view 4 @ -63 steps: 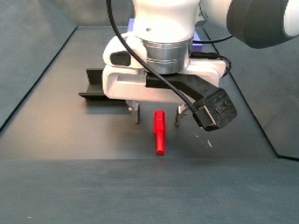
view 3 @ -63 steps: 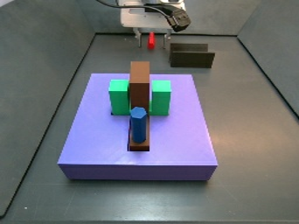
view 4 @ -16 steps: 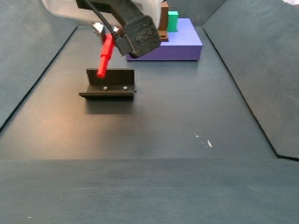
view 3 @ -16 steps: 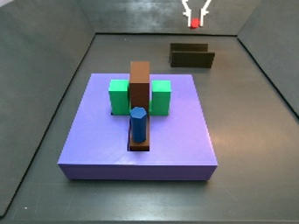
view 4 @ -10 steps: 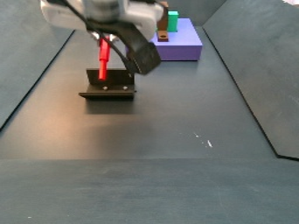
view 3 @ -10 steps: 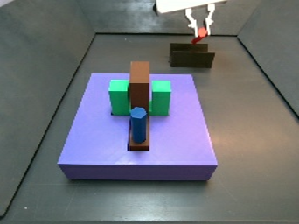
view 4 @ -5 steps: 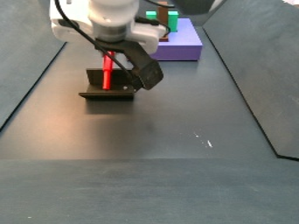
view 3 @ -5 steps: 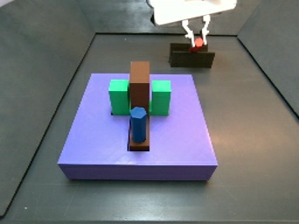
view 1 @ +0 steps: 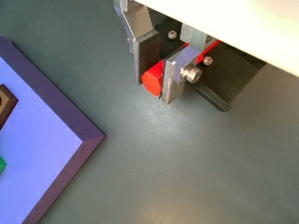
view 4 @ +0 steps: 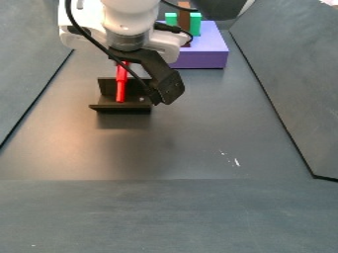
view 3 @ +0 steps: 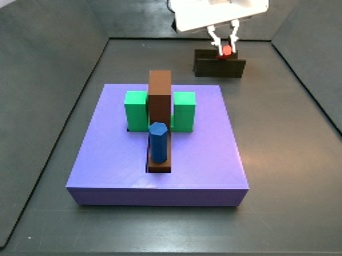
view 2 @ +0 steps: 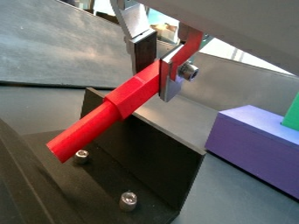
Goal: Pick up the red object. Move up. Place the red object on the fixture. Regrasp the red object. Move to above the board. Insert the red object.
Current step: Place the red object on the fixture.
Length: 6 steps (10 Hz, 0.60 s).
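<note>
Clamping the slim bright red peg (view 2: 117, 108) at a slant, my gripper (view 1: 159, 76) hovers over the dark olive-brown bracket fixture (view 4: 123, 100), at one o'clock from the lavender-purple slab board (view 3: 160, 160).

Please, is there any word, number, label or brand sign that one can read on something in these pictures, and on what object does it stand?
None: no readable text on the slim red peg, the silver pincer holding it, the dark bracket fixture or the purple slab board.
</note>
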Available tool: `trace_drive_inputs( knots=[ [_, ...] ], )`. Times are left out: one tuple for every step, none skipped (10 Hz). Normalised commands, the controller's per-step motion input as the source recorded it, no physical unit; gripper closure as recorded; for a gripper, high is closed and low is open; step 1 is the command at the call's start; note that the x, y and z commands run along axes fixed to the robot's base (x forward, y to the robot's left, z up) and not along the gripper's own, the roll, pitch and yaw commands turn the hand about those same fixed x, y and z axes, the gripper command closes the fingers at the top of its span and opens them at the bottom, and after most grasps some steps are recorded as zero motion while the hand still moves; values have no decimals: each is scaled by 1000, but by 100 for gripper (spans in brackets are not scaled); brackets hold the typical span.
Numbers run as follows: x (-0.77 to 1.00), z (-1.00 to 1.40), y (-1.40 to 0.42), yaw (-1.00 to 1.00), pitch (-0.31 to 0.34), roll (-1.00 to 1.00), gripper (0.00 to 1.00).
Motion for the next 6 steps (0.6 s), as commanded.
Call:
trace_drive_inputs(
  knots=[
    [0,0,143,120,-149,-549,100],
    [0,-3,51,91,-120,-303,100],
    [0,-71,0,74,-97,-97,100],
    [0,-97,0,51,-60,0,100],
    [0,-97,0,37,-14,9,100],
    [0,-126,0,0,0,109,100]
  ],
)
